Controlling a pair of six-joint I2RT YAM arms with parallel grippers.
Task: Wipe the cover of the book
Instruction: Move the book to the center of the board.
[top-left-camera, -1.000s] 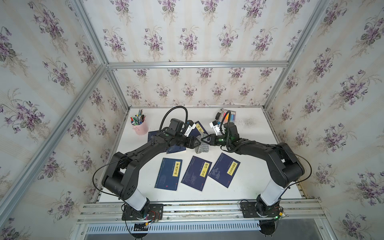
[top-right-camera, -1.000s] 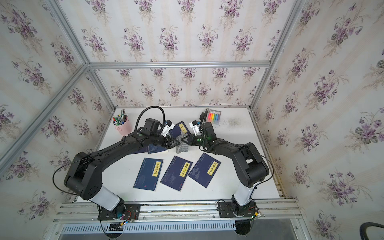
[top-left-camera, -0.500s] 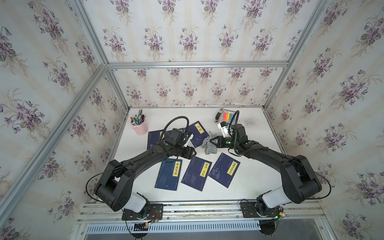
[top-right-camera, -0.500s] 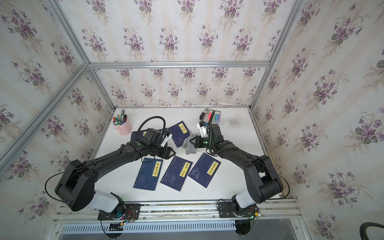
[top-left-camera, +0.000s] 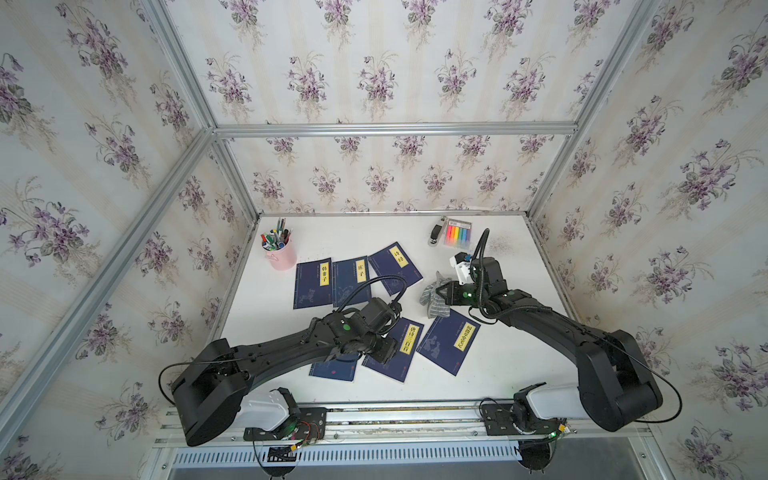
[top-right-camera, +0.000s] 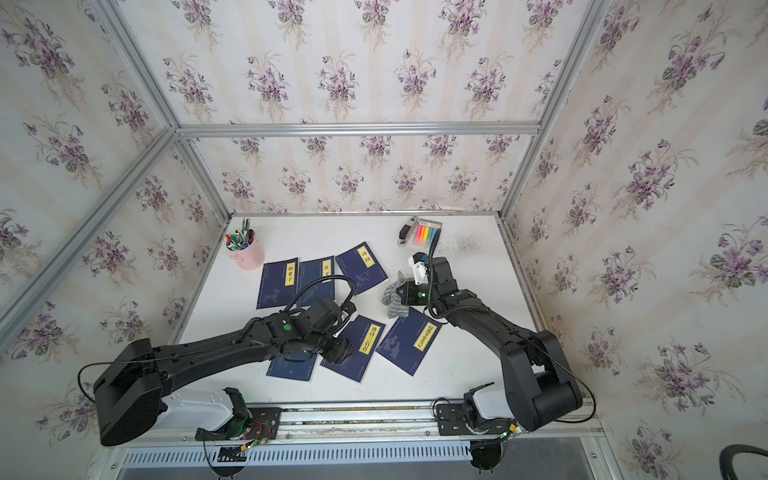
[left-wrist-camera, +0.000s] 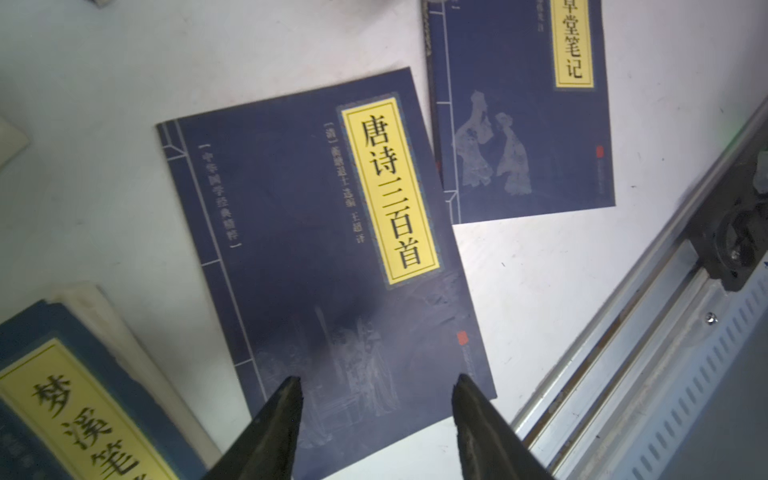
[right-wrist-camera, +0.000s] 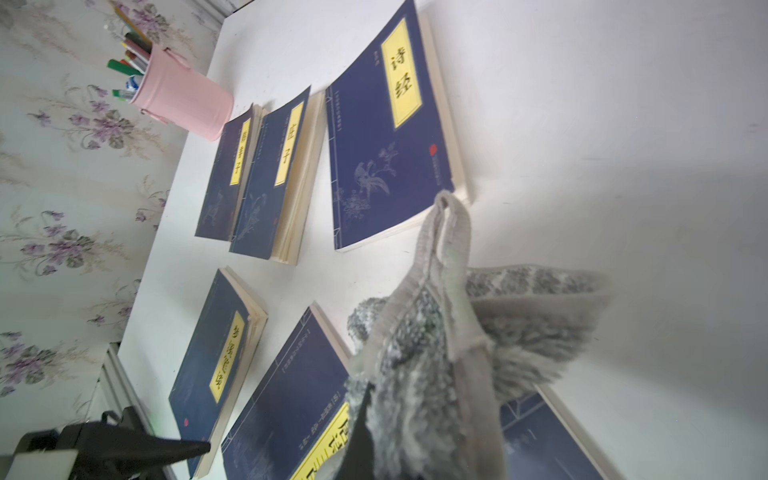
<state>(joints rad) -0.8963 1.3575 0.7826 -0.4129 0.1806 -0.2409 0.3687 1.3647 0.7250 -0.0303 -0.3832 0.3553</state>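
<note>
Several navy books with yellow title labels lie flat on the white table (top-left-camera: 511, 361). My left gripper (left-wrist-camera: 378, 379) hovers open over the lower end of the middle front book (left-wrist-camera: 316, 232) (top-left-camera: 409, 338), with nothing between its fingers. My right gripper (right-wrist-camera: 399, 436) is shut on a grey fluffy cloth (right-wrist-camera: 436, 353) (top-left-camera: 434, 297). The cloth hangs just above the table, between the back right book (top-left-camera: 395, 266) and the front right book (top-left-camera: 449, 343). My left arm hides most of the front left book (top-left-camera: 334, 368).
A pink pen cup (top-left-camera: 279, 253) stands at the back left beside two more books (top-left-camera: 312, 282) (top-left-camera: 351, 280). A stapler (top-left-camera: 435, 234) and a pack of highlighters (top-left-camera: 457, 233) lie at the back right. The metal rail (left-wrist-camera: 623, 332) runs along the front edge.
My left gripper has drawn back from the back row of books to the middle front book. My right gripper has carried the cloth to the right, away from the back right book.
</note>
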